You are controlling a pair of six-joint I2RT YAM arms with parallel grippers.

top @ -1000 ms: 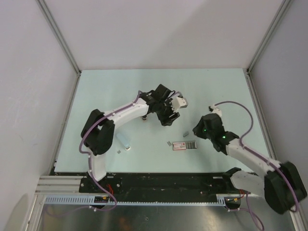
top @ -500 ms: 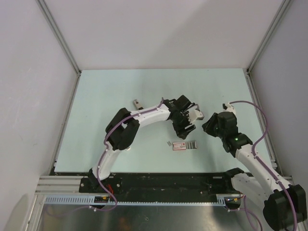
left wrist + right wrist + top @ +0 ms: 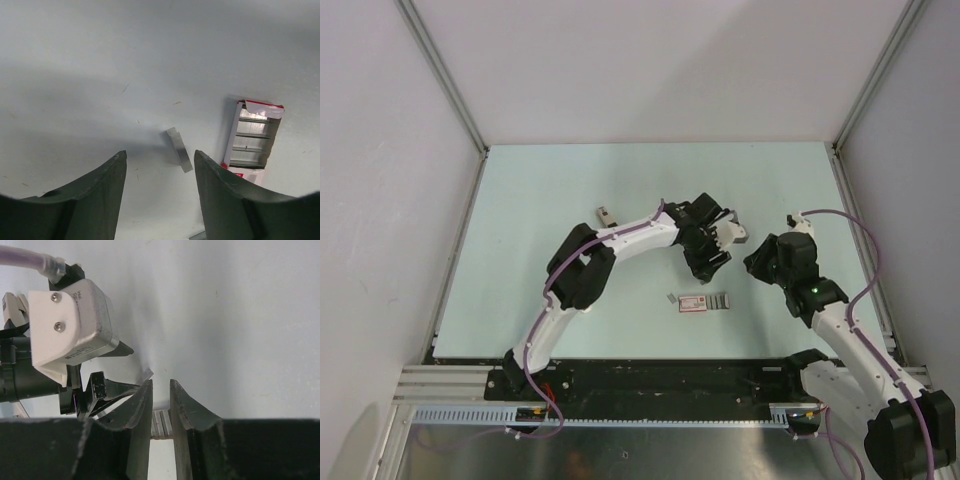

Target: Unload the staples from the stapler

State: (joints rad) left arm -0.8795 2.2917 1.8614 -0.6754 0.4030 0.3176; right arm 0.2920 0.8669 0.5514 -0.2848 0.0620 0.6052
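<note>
White arms, black joints; purple cables — dark fingers

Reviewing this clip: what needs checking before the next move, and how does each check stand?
1. Left gripper open: ok.
2. A strip of staples lies loose below it, in line with the gap between its fingers: ok.
3. Staple box clear of those fingers: ok.
4. Right gripper empty: cannot tell, jaws nearly together.
5. Stapler fully unloaded: cannot tell, too small.
</note>
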